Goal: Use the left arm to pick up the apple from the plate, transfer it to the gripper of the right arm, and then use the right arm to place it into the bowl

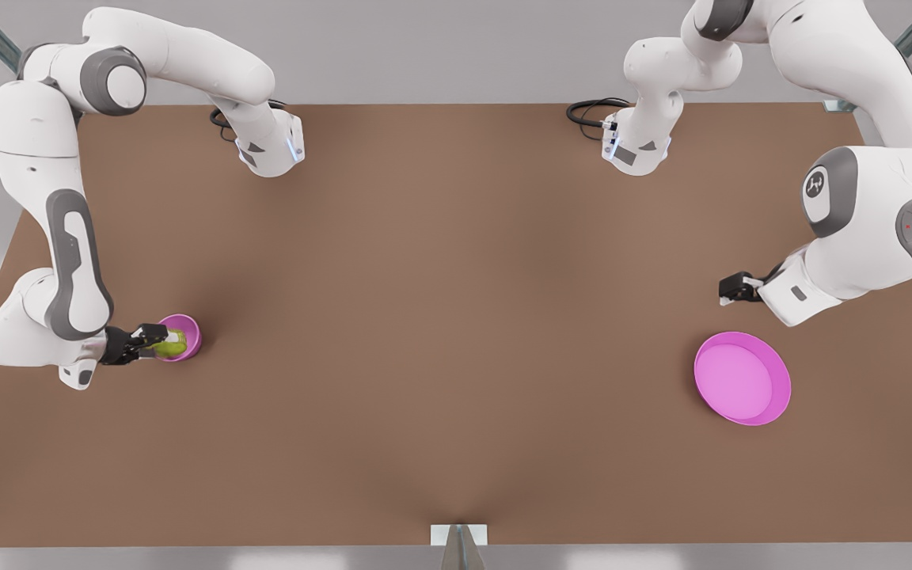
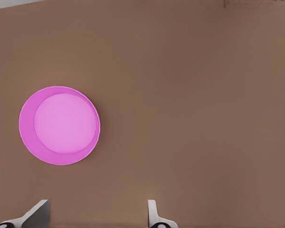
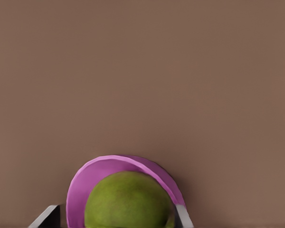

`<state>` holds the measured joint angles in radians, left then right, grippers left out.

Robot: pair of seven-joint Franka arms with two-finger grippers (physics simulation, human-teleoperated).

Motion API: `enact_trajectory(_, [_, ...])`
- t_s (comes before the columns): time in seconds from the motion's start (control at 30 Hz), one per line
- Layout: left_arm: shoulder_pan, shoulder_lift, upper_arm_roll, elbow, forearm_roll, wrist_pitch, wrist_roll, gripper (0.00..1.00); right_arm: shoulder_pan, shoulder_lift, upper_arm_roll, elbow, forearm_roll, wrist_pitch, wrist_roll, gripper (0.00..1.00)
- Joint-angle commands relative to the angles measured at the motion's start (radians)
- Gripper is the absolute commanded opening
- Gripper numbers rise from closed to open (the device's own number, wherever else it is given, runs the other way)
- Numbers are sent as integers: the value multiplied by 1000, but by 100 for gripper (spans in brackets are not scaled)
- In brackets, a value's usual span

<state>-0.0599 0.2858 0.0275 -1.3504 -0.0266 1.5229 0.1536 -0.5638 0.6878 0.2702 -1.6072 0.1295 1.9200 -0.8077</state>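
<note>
The yellow-green apple [image 1: 171, 343] [image 3: 128, 202] sits in the small deep pink bowl [image 1: 189, 331] [image 3: 114, 164] near the front view's left. My right gripper [image 1: 161, 342] [image 3: 115, 216] stands open just over it. One finger is clear of the fruit and the other is right at its side. The wide pink plate [image 1: 741, 378] [image 2: 61, 124] lies bare at the front view's right. My left gripper [image 1: 729, 289] [image 2: 97, 213] hangs open a little behind the plate, holding nothing.
The brown table [image 1: 456, 317] carries just the two dishes, far apart from each other. Both arm bases [image 1: 270, 146] [image 1: 638, 146] stand at its far edge. A small bracket [image 1: 458, 538] sits at the near edge's middle.
</note>
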Motion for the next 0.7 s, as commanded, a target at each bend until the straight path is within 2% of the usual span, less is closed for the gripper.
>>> enact_trajectory(0.0, [0, -2, 0, 0, 1, 2, -135, 100, 2, -1, 0, 0, -2, 8, 4, 93])
enact_trajectory(0.07, [0, 0, -1, 0, 1, 0, -135, 100, 2, -17, 4, 4, -2, -27, 39, 94])
enact_trajectory(0.13, [0, 0, 0, 2, 1, 2, -135, 100, 24, -119, 18, 6, -4, -72, 113, 94])
enact_trajectory(0.2, [0, 3, 0, 4, 1, 2, -137, 100, 119, -234, 50, 65, -94, -172, 293, 94])
enact_trajectory(0.23, [0, 7, 0, 10, 1, 2, -135, 100, 153, -243, 136, 190, -180, -286, 442, 98])
enact_trajectory(0.27, [0, 10, 0, 14, 1, 2, -135, 100, 151, -261, 236, 243, -252, -346, 571, 100])
enact_trajectory(0.3, [0, 10, 0, 17, 1, 2, -135, 100, 154, -295, 285, 256, -268, -378, 650, 100])
enact_trajectory(0.33, [0, 12, 0, 17, 2, 2, -135, 100, 220, -382, 261, 237, -263, -383, 682, 100])
enact_trajectory(0.37, [-1, 12, 0, 17, 2, 2, -135, 100, 390, -454, 59, 221, -229, -392, 731, 100])
enact_trajectory(0.4, [-1, 12, -1, 19, 2, 2, -135, 100, 502, -542, -90, 143, -144, -381, 734, 100])
enact_trajectory(0.43, [-1, 12, -1, 22, 2, 2, -137, 100, 535, -573, -137, 80, -137, -342, 737, 100])
enact_trajectory(0.53, [-15, 19, -1, 37, 2, 0, -140, 100, 575, -659, -164, 49, -145, -344, 884, 100])
enact_trajectory(0.63, [-15, 50, -1, 82, 2, 0, -141, 100, 740, -688, -338, 4, -145, -329, 861, 100])
enact_trajectory(0.67, [-15, 56, -1, 83, 2, 0, -141, 100, 716, -695, -315, -10, -145, -326, 849, 100])
